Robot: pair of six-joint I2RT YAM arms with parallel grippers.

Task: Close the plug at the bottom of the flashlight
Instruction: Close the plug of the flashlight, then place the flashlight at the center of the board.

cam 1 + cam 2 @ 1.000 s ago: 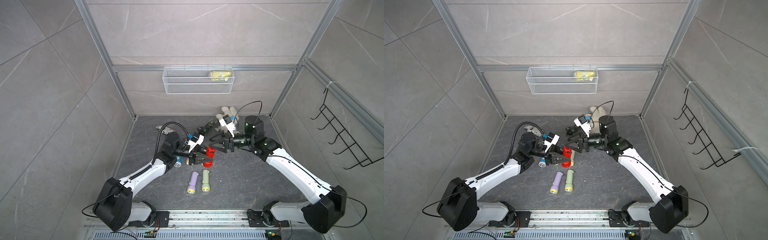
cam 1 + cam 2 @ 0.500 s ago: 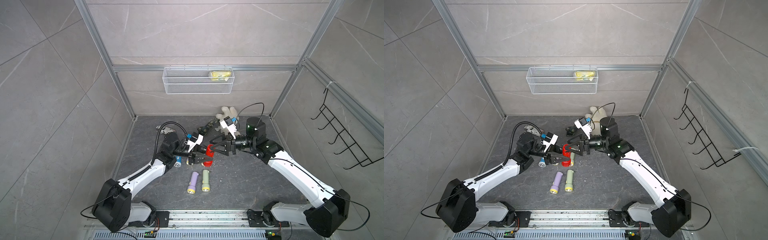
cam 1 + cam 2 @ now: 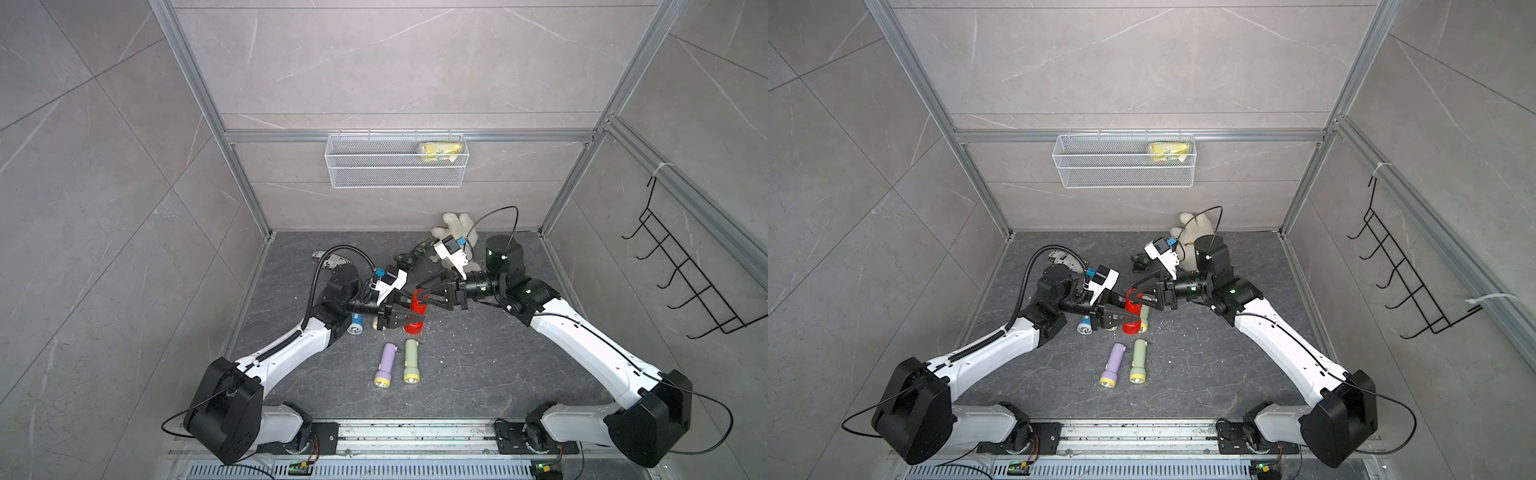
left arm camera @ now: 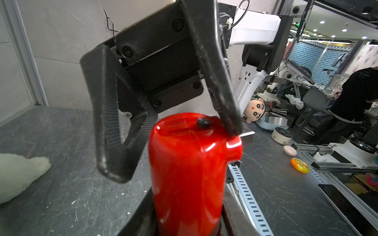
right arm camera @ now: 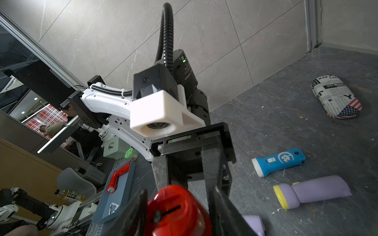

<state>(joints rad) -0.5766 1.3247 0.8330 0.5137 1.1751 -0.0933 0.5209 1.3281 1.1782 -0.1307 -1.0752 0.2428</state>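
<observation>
The red flashlight (image 3: 415, 316) is held above the floor, bottom end up and tilted, with my left gripper (image 3: 412, 323) shut on its body. In the left wrist view the flashlight (image 4: 188, 173) rises from between my own jaws. On its end face sit a small black plug (image 4: 203, 122) and a thin slit. My right gripper (image 3: 422, 296) straddles that end, open. One of its fingertips (image 4: 233, 130) touches the rim; the other finger (image 4: 110, 143) stands off to the side. The right wrist view shows the end face (image 5: 178, 210) between its fingers.
On the floor below lie a purple flashlight (image 3: 384, 363), a green flashlight (image 3: 411, 359) and a blue flashlight (image 3: 356, 324). A white plush toy (image 3: 453, 226) and a printed case (image 3: 332, 259) are near the back wall. A wire basket (image 3: 397, 162) hangs above.
My right gripper has stayed at the flashlight's bottom end, and its jaws have narrowed around it. The left gripper has kept the flashlight almost still.
</observation>
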